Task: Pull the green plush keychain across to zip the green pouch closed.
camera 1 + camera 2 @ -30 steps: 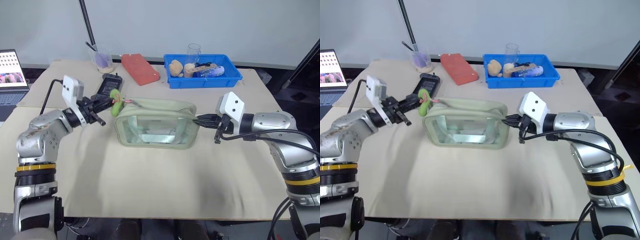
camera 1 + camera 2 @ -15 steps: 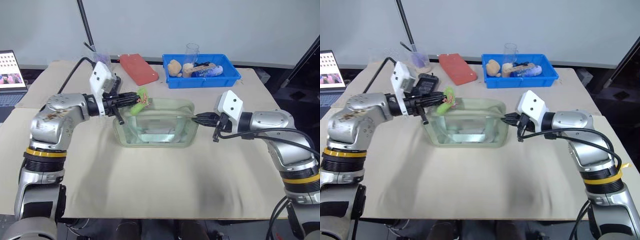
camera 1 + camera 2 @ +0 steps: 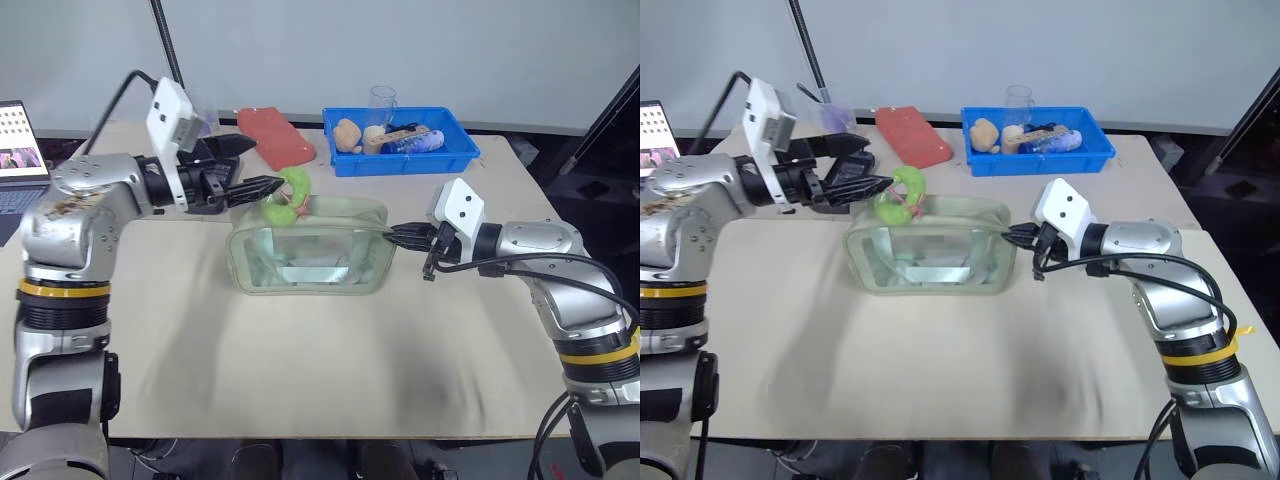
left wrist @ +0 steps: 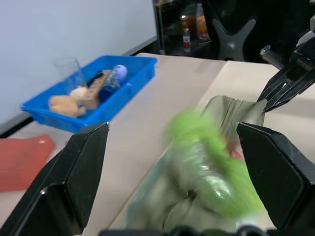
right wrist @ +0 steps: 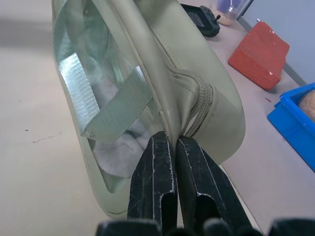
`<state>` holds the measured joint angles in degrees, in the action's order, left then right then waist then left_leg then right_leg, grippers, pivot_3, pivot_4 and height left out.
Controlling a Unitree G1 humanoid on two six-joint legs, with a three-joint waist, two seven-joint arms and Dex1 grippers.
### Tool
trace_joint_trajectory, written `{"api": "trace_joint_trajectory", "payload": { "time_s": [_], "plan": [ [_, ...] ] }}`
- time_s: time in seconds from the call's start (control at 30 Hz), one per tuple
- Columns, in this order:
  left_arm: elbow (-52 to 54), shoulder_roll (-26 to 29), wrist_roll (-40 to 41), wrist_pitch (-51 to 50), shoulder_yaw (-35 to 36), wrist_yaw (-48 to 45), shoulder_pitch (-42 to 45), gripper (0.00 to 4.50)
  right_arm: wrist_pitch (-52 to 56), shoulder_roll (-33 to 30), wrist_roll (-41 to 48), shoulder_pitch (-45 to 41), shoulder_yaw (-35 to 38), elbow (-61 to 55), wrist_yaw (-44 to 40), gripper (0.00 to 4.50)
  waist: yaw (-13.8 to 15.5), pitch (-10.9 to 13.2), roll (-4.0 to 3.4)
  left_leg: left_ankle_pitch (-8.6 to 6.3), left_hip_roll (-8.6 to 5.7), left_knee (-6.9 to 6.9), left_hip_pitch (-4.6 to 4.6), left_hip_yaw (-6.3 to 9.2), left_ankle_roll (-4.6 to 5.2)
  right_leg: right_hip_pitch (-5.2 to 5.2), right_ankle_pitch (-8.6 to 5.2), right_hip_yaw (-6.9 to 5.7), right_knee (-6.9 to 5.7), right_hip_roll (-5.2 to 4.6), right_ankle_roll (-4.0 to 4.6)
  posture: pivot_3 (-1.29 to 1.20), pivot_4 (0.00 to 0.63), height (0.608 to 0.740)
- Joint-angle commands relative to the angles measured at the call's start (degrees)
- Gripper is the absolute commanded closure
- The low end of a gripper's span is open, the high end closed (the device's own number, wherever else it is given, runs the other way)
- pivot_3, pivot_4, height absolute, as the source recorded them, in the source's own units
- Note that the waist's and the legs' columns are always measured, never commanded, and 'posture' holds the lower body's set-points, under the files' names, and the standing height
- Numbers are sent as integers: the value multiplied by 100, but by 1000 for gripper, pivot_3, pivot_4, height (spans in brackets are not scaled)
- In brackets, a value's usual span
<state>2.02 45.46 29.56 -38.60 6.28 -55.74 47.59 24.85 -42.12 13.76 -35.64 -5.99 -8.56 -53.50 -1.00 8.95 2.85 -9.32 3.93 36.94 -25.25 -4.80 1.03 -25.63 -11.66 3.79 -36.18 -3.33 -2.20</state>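
I'm pinching the green pouch (image 3: 312, 250) end seam in the right gripper (image 3: 408, 236) jaws as an anchor; left gripper (image 3: 258, 173) jaws spread wide, green plush keychain (image 3: 287, 194) just ahead of them, loose.

1. The left gripper (image 3: 262, 185), clamped on the green plush keychain (image 3: 287, 195) a second ago, now has its fingers spread wide, the keychain just past their tips.
2. The left arm has risen and swung toward the green pouch (image 3: 312, 245).
3. The keychain has travelled from the pouch's left end to above its top.
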Motion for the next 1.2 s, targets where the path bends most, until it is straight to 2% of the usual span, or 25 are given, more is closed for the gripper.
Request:
{"api": "trace_joint_trajectory", "payload": {
  "time_s": [0.03, 0.23, 0.4, 0.5, 0.53, 0.73, 0.8, 1.03, 1.13, 1.2],
  "plan": [
    [500, 241, 222, -302, 373, 86, -373, 36, -146, -13, -56, -146, 107, 11, -1, 4500, 5, 0, 0, 0, 0, 0, 1, 0, 0, 0, 0, 0, -1, 0, 0, 0, 150, 740],
    [1294, 405, 435, -489, 522, 64, -1396, 36, -187, -30, -62, -162, 101, 57, -84, 4500, 20, 0, 0, 0, 0, 0, 0, -1, -1, 0, -1, 0, 1, -2, 5, 0, 150, 740],
    [1024, 320, -504, 573, 61, 280, -1858, 36, -172, -17, -80, -184, 93, 33, -137, 4500, 29, 0, 0, 0, 0, 0, 1, -2, -1, -1, -2, 0, 0, -3, 8, 0, 150, 740],
    [944, 294, -626, 870, -93, 154, -1916, 842, -155, -31, -90, -193, 96, -7, -166, 4500, 25, 0, 0, 0, 0, 0, 1, -4, -1, -1, -1, 0, 2, -4, 8, 0, 150, 740],
    [941, 276, -617, 890, -120, 132, -1906, 1266, -130, -33, -82, -202, 105, -32, -173, 4500, 26, 0, 0, 0, 0, 0, 1, -5, -1, -2, -1, 0, 3, -5, 9, 0, 150, 740],
    [781, 203, -766, 1149, -279, 35, -1854, 4324, 44, -19, 44, -159, 151, -242, -207, 4500, 26, 0, 0, -1, 1, -3, 0, -6, -1, -8, -1, 0, 2, -5, 9, 0, 150, 740],
    [762, 176, -774, 1157, -313, 20, -1813, 4426, 131, -65, 103, -138, 207, -293, -251, 4500, 26, 0, 0, -1, 1, -3, 0, -6, -1, -8, -1, 0, 2, -5, 9, 0, 150, 740],
    [655, 227, -923, 1271, -378, -81, -1763, 4500, 419, -491, 363, -601, 371, -184, -702, 2067, 30, 1, -1, -1, -1, -3, -1, -8, -1, -8, -1, 0, 3, -8, 9, 0, 150, 740],
    [619, 252, -982, 1332, -388, -132, -1773, 4500, 487, -378, 386, -1023, 241, -230, -686, 997, 20, 1, -1, 0, 2, -3, -1, -8, -1, -12, -1, 0, -1, -6, 9, 0, 150, 740],
    [600, 283, -1054, 1416, -431, -190, -1793, 4500, 617, 9, 403, -1382, 58, -328, -419, 359, 0, 0, -1, -1, 4, -5, 0, -8, -1, -15, -2, 0, -2, -4, 11, 0, 150, 740]
  ]
}}
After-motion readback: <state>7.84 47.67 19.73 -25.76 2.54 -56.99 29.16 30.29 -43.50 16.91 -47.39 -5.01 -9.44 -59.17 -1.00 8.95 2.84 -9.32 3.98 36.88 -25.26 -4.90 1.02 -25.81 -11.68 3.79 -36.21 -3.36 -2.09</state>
